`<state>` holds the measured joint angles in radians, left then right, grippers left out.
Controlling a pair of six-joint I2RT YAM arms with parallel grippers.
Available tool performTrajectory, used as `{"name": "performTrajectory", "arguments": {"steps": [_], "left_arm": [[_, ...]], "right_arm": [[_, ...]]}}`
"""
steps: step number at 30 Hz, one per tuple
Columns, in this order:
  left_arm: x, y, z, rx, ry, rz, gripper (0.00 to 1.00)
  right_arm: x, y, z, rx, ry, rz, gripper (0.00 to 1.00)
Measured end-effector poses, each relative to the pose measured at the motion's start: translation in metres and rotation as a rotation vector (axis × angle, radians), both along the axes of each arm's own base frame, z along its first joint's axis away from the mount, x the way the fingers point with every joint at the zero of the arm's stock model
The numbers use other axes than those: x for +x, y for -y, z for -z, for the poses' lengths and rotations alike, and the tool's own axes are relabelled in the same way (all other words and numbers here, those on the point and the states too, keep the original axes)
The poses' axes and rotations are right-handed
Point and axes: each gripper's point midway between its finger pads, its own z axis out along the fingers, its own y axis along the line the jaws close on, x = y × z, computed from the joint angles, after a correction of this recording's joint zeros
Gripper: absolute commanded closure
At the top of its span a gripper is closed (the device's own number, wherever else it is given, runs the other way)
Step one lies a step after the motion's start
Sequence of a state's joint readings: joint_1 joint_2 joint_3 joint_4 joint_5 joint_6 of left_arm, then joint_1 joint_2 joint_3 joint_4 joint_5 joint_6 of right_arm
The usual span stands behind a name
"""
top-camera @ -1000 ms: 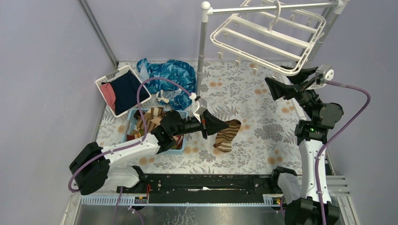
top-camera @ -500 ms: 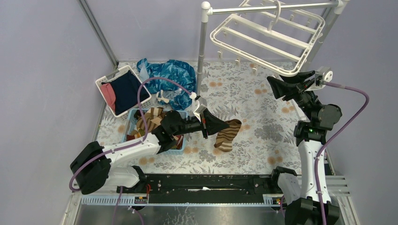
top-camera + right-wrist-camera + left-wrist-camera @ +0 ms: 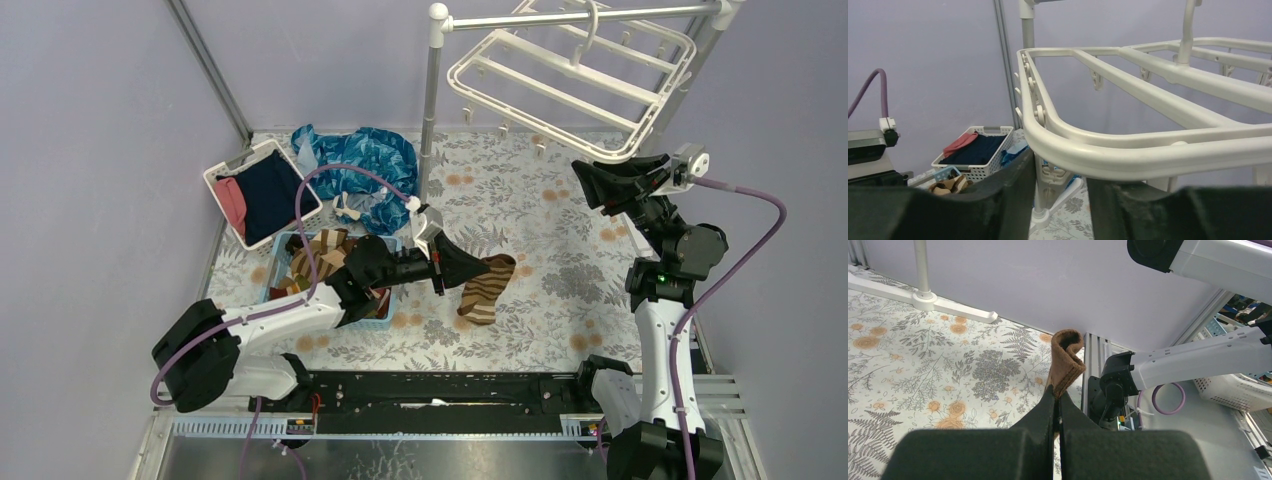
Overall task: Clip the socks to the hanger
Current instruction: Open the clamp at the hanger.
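Observation:
My left gripper (image 3: 468, 268) is shut on the cuff of a brown dark-striped sock (image 3: 487, 288), which hangs from the jaws above the floral table. In the left wrist view the folded cuff (image 3: 1066, 357) sticks out past the closed gripper (image 3: 1058, 396). More socks (image 3: 318, 255) lie in a blue basket (image 3: 276, 272). The white hanger (image 3: 560, 95) hangs from the rack at the back right. My right gripper (image 3: 597, 183) is open just under its near edge. In the right wrist view the hanger rim (image 3: 1148, 150) crosses above the open gripper (image 3: 1060, 176), and a small clip (image 3: 1052, 171) dangles between them.
The grey-white rack pole (image 3: 431, 110) stands at the back centre, its foot showing in the right wrist view (image 3: 928, 302). A blue patterned cloth (image 3: 365, 155) lies beside it. A white basket (image 3: 225, 172) with navy and pink clothes sits at the back left.
My right gripper has stayed nearly in place under the hanger's rim. My left gripper still holds the sock and has barely shifted.

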<state>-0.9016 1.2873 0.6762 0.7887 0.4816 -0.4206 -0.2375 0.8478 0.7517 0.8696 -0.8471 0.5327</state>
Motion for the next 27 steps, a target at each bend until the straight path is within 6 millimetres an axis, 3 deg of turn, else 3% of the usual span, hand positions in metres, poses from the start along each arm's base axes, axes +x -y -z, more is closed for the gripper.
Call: {"name": "performTrajectory", "arguments": {"steps": [9,27], "left_arm": [[0.002,0.003,-0.004,-0.012,-0.006,0.003,1.00],[0.001,0.004,-0.007,-0.029,-0.027,0.008,1.00]], "right_arm": [[0.000,0.001,0.000,0.009,0.004,0.008,0.42],[0.001,0.008,-0.010,0.050,0.047,0.051,0.41]]}}
